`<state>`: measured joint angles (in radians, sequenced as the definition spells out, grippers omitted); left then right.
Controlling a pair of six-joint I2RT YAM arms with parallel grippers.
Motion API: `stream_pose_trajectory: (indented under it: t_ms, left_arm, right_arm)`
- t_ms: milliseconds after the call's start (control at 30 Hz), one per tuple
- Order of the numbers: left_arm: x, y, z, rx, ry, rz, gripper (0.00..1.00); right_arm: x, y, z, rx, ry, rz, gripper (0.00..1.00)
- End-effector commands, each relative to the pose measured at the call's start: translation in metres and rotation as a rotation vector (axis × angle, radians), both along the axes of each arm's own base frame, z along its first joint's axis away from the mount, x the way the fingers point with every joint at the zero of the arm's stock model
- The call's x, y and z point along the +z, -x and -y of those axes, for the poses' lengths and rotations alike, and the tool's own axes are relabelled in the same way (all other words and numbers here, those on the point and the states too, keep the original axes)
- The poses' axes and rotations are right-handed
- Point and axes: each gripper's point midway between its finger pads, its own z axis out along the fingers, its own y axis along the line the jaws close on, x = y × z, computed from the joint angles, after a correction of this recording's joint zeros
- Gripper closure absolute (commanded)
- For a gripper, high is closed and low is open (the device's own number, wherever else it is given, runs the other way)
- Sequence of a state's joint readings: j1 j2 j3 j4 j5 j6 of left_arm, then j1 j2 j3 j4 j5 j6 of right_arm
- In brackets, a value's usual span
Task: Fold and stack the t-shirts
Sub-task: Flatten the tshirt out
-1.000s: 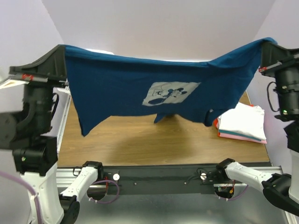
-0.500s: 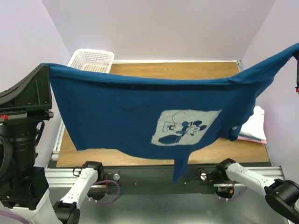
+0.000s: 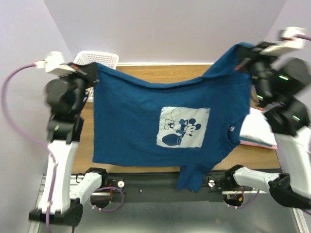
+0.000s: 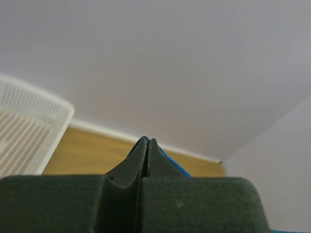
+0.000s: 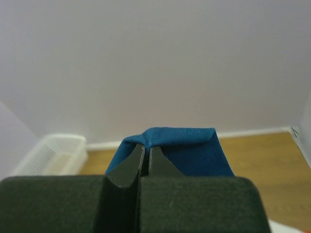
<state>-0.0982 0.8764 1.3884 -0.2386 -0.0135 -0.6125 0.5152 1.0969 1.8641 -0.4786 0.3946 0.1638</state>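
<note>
The dark teal-blue tee point(image 3: 131, 121) with the white Mickey Mouse print point(image 3: 183, 127) hangs spread in the air above the table, its lower part draping over the near edge. My left gripper point(image 3: 92, 72) is shut on its upper left corner; in the left wrist view point(image 4: 147, 141) only a thin blue edge point(image 4: 170, 162) shows past the closed jaws. My right gripper point(image 3: 241, 57) is shut on its upper right corner, and blue cloth point(image 5: 194, 155) bunches over the closed jaws point(image 5: 147, 147). A stack of folded tees, white point(image 3: 255, 128) on top and pink point(image 3: 257, 143) below, lies at the right edge.
A white plastic mesh basket point(image 3: 99, 59) stands at the back left corner, also in the left wrist view point(image 4: 29, 126) and the right wrist view point(image 5: 53, 155). The wooden table point(image 3: 170, 73) has walls close at the back, left and right. The arm bases sit along the near rail point(image 3: 155, 182).
Both arms have swung inward and back, and the tee now hangs narrower and flatter, print facing the camera. The grips are unchanged.
</note>
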Motion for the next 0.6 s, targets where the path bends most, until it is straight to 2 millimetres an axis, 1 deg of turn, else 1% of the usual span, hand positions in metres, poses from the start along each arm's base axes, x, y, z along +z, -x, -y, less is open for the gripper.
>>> stream_pose_trajectory:
  t_ms: [0,33,67,100,133,167,200,233,267,300,333,367,400,433,467,500,533,567]
  left_arm:
    - [-0.083,-0.062,-0.011,0.091,0.017,-0.182,1.00]
    - [-0.107,-0.080,-0.009,0.090,0.009,-0.235,1.00]
    - [-0.132,-0.093,-0.007,0.086,0.009,-0.264,1.00]
    - [-0.149,-0.102,-0.005,0.077,0.004,-0.292,1.00]
    - [-0.182,-0.118,-0.002,0.069,-0.003,-0.365,1.00]
    - [-0.194,-0.125,0.003,0.048,-0.008,-0.388,1.00]
    - [-0.217,-0.140,0.008,0.024,-0.015,-0.428,1.00]
    - [-0.227,-0.148,0.009,0.024,-0.015,-0.446,1.00]
    - [-0.232,-0.155,0.012,0.011,-0.018,-0.448,1.00]
    - [-0.241,-0.161,0.013,0.009,-0.023,-0.468,1.00]
    - [-0.256,-0.173,0.014,0.006,-0.028,-0.504,1.00]
    - [-0.261,-0.179,0.016,0.001,-0.032,-0.510,1.00]
    - [-0.272,-0.189,0.017,0.000,-0.037,-0.534,1.00]
    - [-0.284,-0.193,0.016,0.005,-0.041,-0.557,1.00]
    - [-0.281,-0.201,0.016,0.006,-0.040,-0.550,1.00]
    - [-0.286,-0.206,0.017,0.005,-0.044,-0.560,1.00]
    - [-0.294,-0.217,0.019,-0.001,-0.049,-0.576,1.00]
    - [-0.299,-0.223,0.020,-0.002,-0.052,-0.585,1.00]
  right_arm:
    - [-0.090,-0.071,-0.005,-0.182,0.116,-0.223,0.99]
    - [-0.104,-0.080,-0.008,-0.192,0.130,-0.251,0.99]
    - [-0.119,-0.095,-0.016,-0.197,0.141,-0.272,0.99]
    - [-0.143,-0.105,-0.021,-0.199,0.170,-0.313,0.99]
    - [-0.154,-0.112,-0.023,-0.208,0.183,-0.330,0.99]
    - [-0.172,-0.127,-0.028,-0.218,0.192,-0.361,0.99]
    - [-0.185,-0.135,-0.028,-0.226,0.199,-0.383,0.99]
    - [-0.199,-0.141,-0.033,-0.217,0.212,-0.410,0.99]
    - [-0.216,-0.153,-0.033,-0.225,0.216,-0.443,0.99]
    - [-0.228,-0.162,-0.033,-0.226,0.221,-0.465,0.99]
    - [-0.237,-0.168,-0.035,-0.211,0.229,-0.482,0.99]
    - [-0.244,-0.175,-0.031,-0.218,0.222,-0.500,0.99]
    - [-0.263,-0.186,-0.034,-0.209,0.235,-0.537,0.99]
    - [-0.271,-0.191,-0.033,-0.212,0.236,-0.552,0.99]
    - [-0.275,-0.199,-0.028,-0.220,0.227,-0.562,0.99]
    - [-0.281,-0.205,-0.028,-0.217,0.227,-0.573,0.99]
    - [-0.298,-0.215,-0.030,-0.208,0.236,-0.606,0.99]
    - [-0.298,-0.222,-0.025,-0.218,0.228,-0.608,0.99]
